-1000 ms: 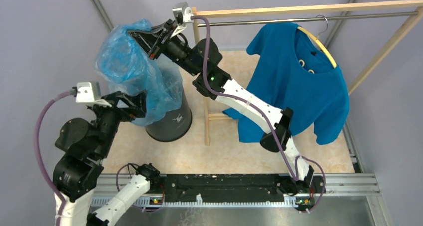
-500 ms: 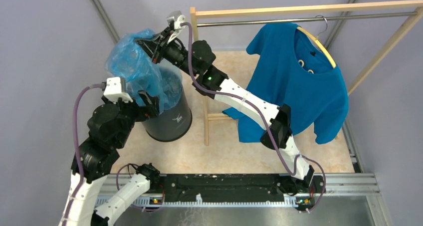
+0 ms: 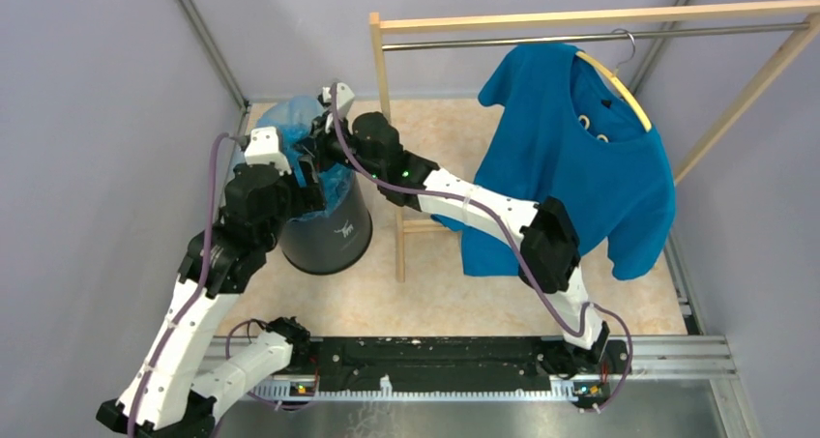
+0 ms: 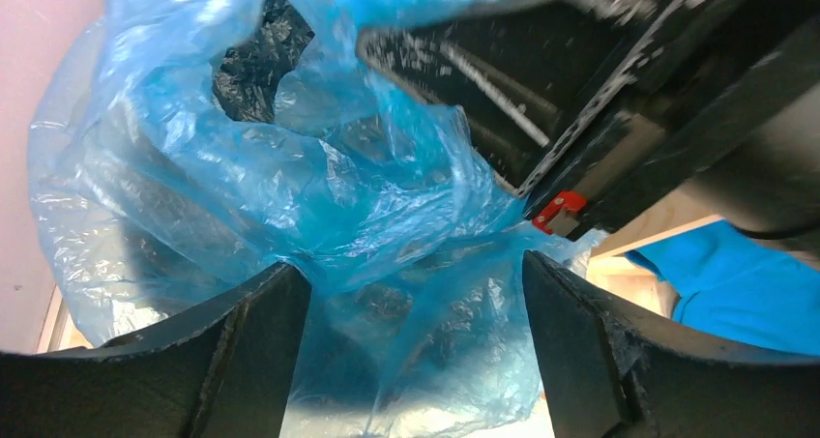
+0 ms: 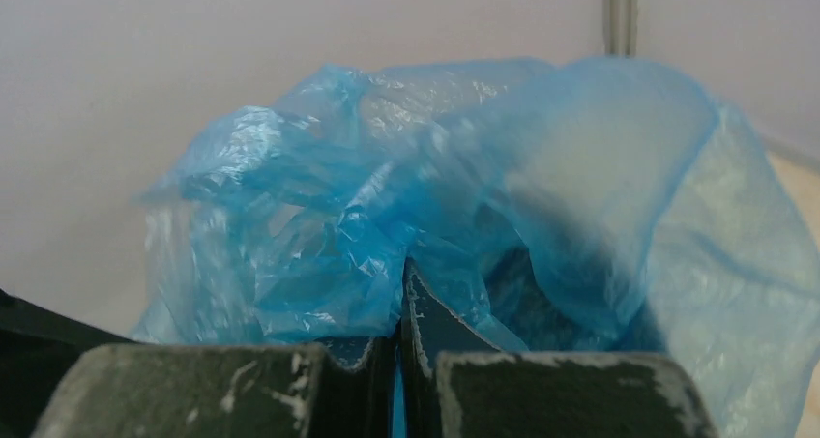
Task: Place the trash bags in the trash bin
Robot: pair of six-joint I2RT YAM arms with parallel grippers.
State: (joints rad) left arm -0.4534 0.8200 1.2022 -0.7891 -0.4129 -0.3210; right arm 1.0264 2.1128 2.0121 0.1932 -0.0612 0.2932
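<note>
The light-blue trash bag (image 3: 286,119) is bunched over the mouth of the black trash bin (image 3: 329,237), and part of it hangs inside. My right gripper (image 3: 314,146) reaches in from the right above the bin's rim. It is shut on a fold of the trash bag (image 5: 319,245), and blue film shows in the slit between the fingertips of the right gripper (image 5: 401,276). My left gripper (image 3: 307,179) sits at the bin's near-left rim. In the left wrist view this left gripper (image 4: 411,264) stands open, and crinkled trash bag (image 4: 319,196) lies loose between its fingers.
A blue T-shirt (image 3: 571,167) hangs on a wooden clothes rack (image 3: 590,17) to the right; the rack's post (image 3: 394,167) stands just right of the bin. Grey walls close in on the left and behind. The right arm's body (image 4: 638,90) fills the left wrist view's upper right.
Both arms have come down, and the right one has carried the bag from high above the bin onto its mouth. The left gripper swung from the bag's lower left to the bin's rim.
</note>
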